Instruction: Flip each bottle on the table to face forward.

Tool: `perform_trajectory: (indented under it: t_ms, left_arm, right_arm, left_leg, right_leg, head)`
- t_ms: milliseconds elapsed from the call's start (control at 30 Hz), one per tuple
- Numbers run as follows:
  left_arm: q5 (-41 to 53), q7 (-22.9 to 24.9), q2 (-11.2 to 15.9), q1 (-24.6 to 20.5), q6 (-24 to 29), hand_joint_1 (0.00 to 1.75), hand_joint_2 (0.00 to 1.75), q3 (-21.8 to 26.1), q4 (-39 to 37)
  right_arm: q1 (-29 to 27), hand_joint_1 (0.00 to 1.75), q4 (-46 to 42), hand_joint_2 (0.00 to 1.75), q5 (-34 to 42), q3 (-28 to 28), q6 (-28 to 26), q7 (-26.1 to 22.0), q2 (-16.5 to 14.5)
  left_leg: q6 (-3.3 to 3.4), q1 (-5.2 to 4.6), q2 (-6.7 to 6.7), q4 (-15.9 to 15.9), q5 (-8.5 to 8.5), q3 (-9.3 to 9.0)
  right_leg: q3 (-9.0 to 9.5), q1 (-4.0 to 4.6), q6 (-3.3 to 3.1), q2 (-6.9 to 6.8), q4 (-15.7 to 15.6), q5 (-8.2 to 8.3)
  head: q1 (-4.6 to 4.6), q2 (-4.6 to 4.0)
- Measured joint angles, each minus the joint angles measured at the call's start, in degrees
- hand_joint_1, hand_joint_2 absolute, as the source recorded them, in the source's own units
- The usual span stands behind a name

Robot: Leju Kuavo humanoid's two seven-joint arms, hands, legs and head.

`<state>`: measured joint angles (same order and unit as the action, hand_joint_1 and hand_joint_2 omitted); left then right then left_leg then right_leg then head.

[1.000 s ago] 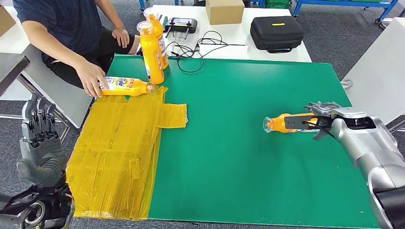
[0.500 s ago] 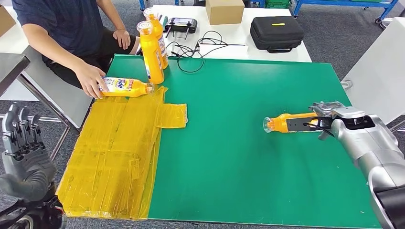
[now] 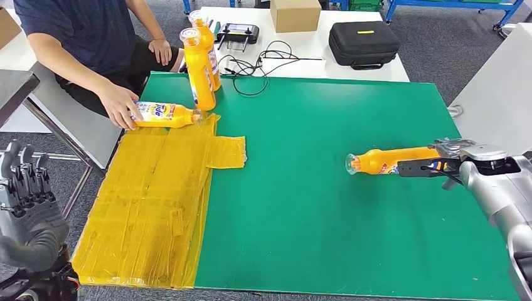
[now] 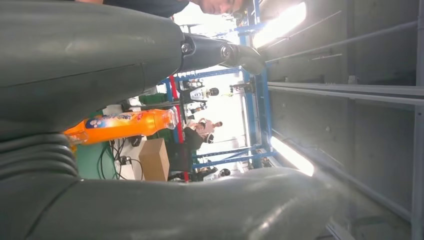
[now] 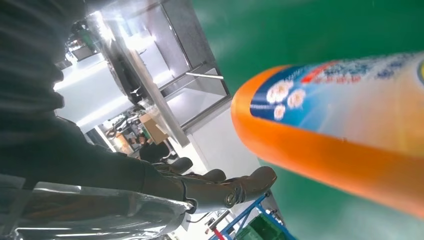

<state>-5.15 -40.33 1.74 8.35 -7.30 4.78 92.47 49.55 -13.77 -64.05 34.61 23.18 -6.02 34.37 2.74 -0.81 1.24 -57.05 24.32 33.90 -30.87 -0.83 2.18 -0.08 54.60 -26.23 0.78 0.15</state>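
Grey left hand (image 3: 28,207) hangs off the table's (image 3: 313,207) eight o'clock corner, fingers (image 3: 25,172) upright, apart, holding nothing. At ten o'clock a person's hand (image 3: 119,103) holds a lying bottle (image 3: 166,114); two upright bottles (image 3: 199,59) stand behind. At three o'clock another bottle (image 3: 386,160) lies, right hand (image 3: 452,164) at its base; grip unclear.

Table top (image 3: 326,207) was plain green, with a patch of glossy yellow tape (image 3: 150,200) along one side. Bottles (image 3: 392,160) (image 3: 166,114) (image 3: 199,63) were orange with blue, red and white flowered labels. Case (image 3: 364,42) was black with a yellow tag. Box (image 3: 295,14) was brown. Person's shirt (image 3: 81,28) was dark navy.
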Motion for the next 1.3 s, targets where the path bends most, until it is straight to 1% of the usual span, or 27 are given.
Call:
perform_trajectory:
  t_ms: [133,267,533,700,800,967,1300]
  left_arm:
    - [0.10,0.00,-0.02,-0.63,-0.56,0.00,0.00,0.27,-0.04]
    - [0.28,0.00,-0.05,-0.77,-0.43,0.00,0.00,0.32,-0.06]
    - [0.36,0.00,-0.09,-0.63,-0.12,0.00,0.00,0.38,-0.05]
    - [0.56,0.00,-0.10,-0.58,-0.09,0.00,0.00,0.37,-0.06]
    - [0.56,0.00,-0.11,-0.66,0.03,0.00,0.00,0.29,-0.09]
    - [0.46,0.00,-0.11,-0.96,0.17,0.00,0.00,0.16,-0.34]
    - [0.38,0.00,-0.10,-1.34,0.39,0.00,0.00,-0.23,-0.71]
  right_arm:
    - [-2.21,0.00,0.07,1.75,0.59,-0.11,-2.46,0.09,0.54]
    - [-3.59,0.00,0.07,1.75,0.61,-0.18,-4.94,1.39,0.28]
    - [-4.26,0.00,0.07,1.75,0.18,-0.23,-6.27,2.74,-0.66]
    - [-5.33,0.00,0.09,1.75,0.45,-0.77,-8.37,3.90,-1.34]
    - [-5.97,0.00,0.09,1.75,1.06,-1.49,-9.93,3.36,-1.49]
    - [-6.22,0.00,0.09,1.75,1.52,-2.40,-11.96,0.63,-2.50]
    - [-6.75,0.00,0.09,1.75,1.52,-2.92,-12.27,0.24,-4.24]
  left_leg:
    - [0.00,0.01,-0.03,0.01,0.01,0.02]
    - [0.00,0.01,-0.05,0.01,0.01,0.01]
    - [0.00,0.01,-0.05,0.01,0.00,-0.03]
    - [0.00,0.01,-0.04,0.01,0.01,-0.06]
    - [0.00,0.01,-0.06,0.01,0.01,-0.06]
    - [0.00,0.01,-0.15,0.01,0.01,-0.10]
    - [-0.01,0.01,-0.09,0.01,0.00,-0.10]
  right_leg:
    - [0.01,0.01,0.00,0.01,0.01,0.00]
    - [0.01,0.01,0.00,0.02,0.01,0.00]
    - [0.05,0.01,0.00,0.03,0.01,0.00]
    - [0.06,0.01,0.00,0.02,0.00,0.00]
    - [0.06,0.01,0.00,0.03,0.00,0.00]
    - [0.07,0.02,0.00,0.09,0.01,0.00]
    - [0.09,0.00,0.00,0.08,0.01,0.00]
  head:
    - [0.01,0.00]
    - [0.00,0.00]
    - [-0.01,0.01]
    - [-0.01,0.01]
    - [0.00,0.00]
    - [0.00,0.00]
    - [-0.01,0.00]
